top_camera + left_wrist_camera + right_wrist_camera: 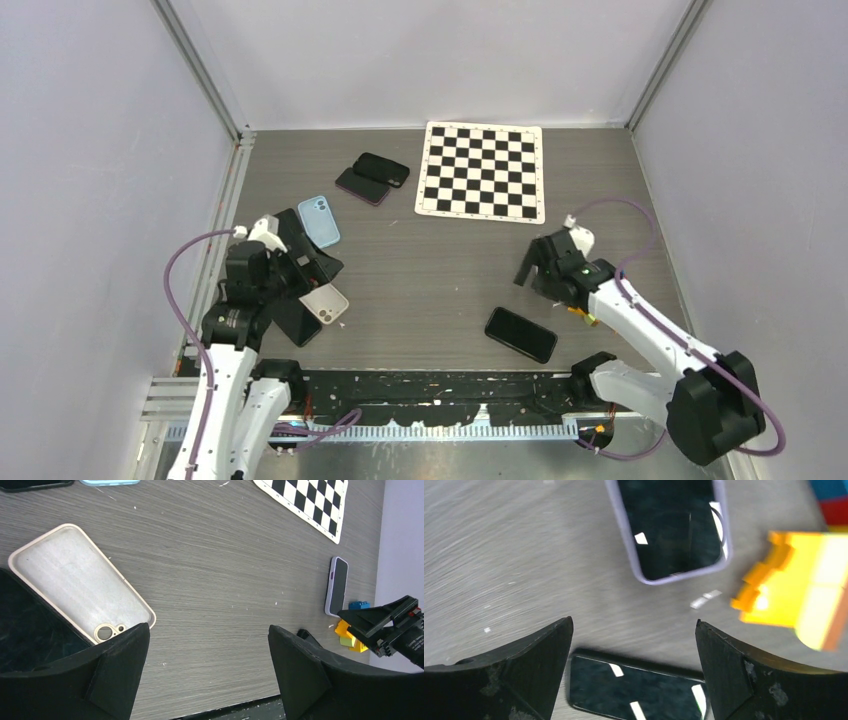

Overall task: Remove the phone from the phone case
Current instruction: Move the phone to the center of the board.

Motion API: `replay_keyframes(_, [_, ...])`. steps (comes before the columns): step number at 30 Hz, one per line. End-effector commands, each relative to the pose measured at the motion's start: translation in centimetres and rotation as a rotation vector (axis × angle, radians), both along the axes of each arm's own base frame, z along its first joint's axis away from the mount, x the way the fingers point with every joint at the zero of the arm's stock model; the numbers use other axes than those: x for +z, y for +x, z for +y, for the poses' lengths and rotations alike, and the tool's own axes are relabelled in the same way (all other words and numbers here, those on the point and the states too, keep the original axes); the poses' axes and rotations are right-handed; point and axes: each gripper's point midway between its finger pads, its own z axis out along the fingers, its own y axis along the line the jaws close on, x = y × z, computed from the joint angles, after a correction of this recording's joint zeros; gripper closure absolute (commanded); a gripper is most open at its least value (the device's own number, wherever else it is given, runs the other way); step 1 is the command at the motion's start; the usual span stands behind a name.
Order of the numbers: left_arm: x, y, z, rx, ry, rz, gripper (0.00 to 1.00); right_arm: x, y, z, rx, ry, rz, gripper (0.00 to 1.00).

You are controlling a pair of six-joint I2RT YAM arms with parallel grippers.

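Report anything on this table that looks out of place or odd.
The toy bricks beside the lilac-cased phone stand out: they are the only things here that are not phones, cases or the checkerboard. The beige case also lies empty next to the left gripper.

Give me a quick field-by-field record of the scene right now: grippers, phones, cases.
left gripper: open, empty
right gripper: open, empty, over purple-cased phone
beige case: empty, lying flat beside left gripper
purple-cased phone: screen up, inside its case, next to yellow block
checkerboard: flat, far end
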Motion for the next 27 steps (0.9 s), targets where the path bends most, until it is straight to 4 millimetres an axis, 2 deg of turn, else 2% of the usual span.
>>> replay_keyframes(1, [0.4,0.8,-0.7,-0.042,-0.023,-0.042,0.09,-0.8,-3.7,-3.9,-0.258,0.013,0.088,0.02])
replay_keyframes(5, [-0.4,1.0,-1.2,-0.05,-0.056,0.003,0.1,-1.7,-5.3,-5.1,-0.395,0.043,0.096,0.02])
replay_keyframes(10, [-1.0,1.2,-1.7,-0.053,-0.089,0.026,0.11,-3.3,-7.7,-4.7,-0.499,0.099,0.2,0.02])
replay_keyframes(14, [-0.9,1.6,-1.2,-0.014,-0.085,0.03,0.11,-3.2,-9.2,-4.1,-0.558,0.141,0.279,0.02])
replay_keyframes(18, [-0.8,1.8,-0.9,0.002,-0.071,0.032,0.11,-2.5,-9.2,-3.4,-0.575,0.176,0.299,0.02])
replay_keyframes(22, [-1.2,2.0,-0.3,0.043,-0.063,0.041,0.11,-3.0,-8.8,-1.1,-0.551,0.284,0.342,0.02])
replay_keyframes(27, [-0.9,2.1,0.3,0.082,-0.05,0.018,0.11,-3.4,-8.5,-0.4,-0.536,0.309,0.359,0.02])
